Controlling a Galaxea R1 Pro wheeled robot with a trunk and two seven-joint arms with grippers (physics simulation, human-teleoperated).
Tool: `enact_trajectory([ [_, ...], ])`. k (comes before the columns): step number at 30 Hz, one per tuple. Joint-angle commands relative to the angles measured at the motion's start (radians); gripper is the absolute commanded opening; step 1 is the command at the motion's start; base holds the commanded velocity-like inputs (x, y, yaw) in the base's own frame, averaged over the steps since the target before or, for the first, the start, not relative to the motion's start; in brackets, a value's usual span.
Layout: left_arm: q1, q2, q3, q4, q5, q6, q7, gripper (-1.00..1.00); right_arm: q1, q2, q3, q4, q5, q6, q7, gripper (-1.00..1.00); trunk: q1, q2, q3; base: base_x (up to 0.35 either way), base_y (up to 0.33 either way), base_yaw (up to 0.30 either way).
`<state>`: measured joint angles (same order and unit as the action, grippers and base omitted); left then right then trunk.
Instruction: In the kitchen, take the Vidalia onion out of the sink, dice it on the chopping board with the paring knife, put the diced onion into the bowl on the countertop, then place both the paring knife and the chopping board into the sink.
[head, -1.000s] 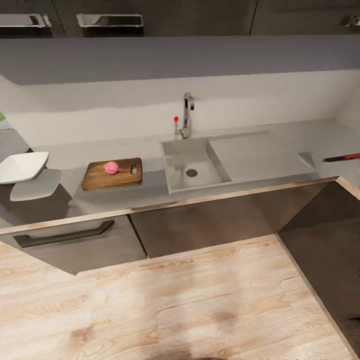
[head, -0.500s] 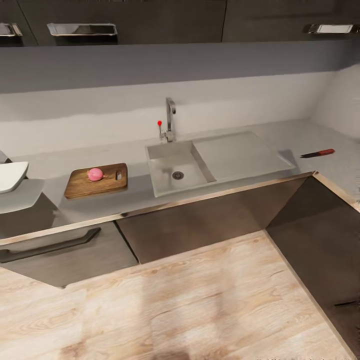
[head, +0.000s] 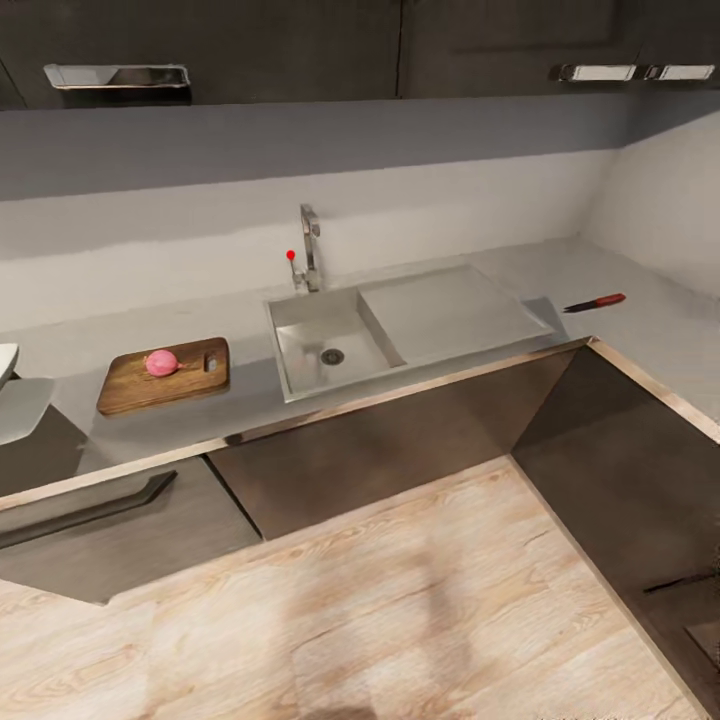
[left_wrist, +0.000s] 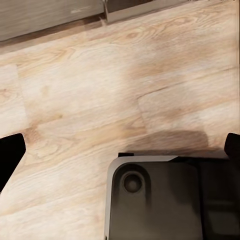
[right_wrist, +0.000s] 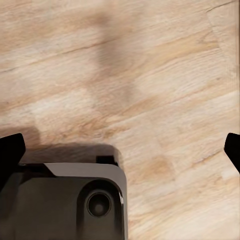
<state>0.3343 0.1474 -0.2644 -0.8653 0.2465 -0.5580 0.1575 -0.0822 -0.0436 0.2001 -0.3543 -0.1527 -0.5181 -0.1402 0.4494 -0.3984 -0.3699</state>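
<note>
Kitchen corner with dark cabinets and a grey surface (head: 250, 395) running along the wall and turning down the right side, wood floor (head: 400, 600) in front. The onion (head: 161, 362) is sitting on the chopping board (head: 130, 385), whole as far as I can see, so I'd say step one is sorted. The sink (head: 300, 345) is looking empty, just the drain in the basin. The knife (head: 594, 301) is lying way over on the right stretch of the surface, well apart from the board, beyond the drainboard. The bowl (head: 5, 362) is barely peeking in at the left edge.

So what's left, going by this: fetch the knife, dice the onion, move the pieces to the bowl, then drop the knife and board into the sink. Basically most of the job.

Both wrist cams are pointing down at the floor. The left tool (left_wrist: 120, 150) is showing its dark fingertips at opposite edges of its picture, so spread wide with nothing between them. Same deal for the right tool (right_wrist: 120, 147), wide and carrying nothing.
</note>
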Motion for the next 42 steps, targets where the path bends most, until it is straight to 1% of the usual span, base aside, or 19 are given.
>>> enact_trajectory([
  [1, 0.0, 0.001, -0.006, -0.001, 0.002, -0.002, 0.01, 1.0, -0.001, -0.001, 0.009, 0.0, -0.01, -0.003, -0.004, 1.0, 0.001, -0.002, 0.0, 0.0, 0.0, -0.148],
  [9, -0.001, 0.001, -0.005, 0.005, 0.002, -0.002, 0.01, 1.0, -0.001, -0.001, 0.009, 0.001, -0.01, -0.003, -0.004, 1.0, 0.001, -0.002, 0.012, 0.0, 0.0, -0.091],
  [42, -0.001, -0.001, -0.005, 0.02, 0.002, -0.001, 0.01, 1.0, -0.001, -0.001, 0.009, 0.001, -0.01, -0.003, -0.004, 1.0, 0.001, -0.002, 0.064, 0.0, 0.0, -0.002],
])
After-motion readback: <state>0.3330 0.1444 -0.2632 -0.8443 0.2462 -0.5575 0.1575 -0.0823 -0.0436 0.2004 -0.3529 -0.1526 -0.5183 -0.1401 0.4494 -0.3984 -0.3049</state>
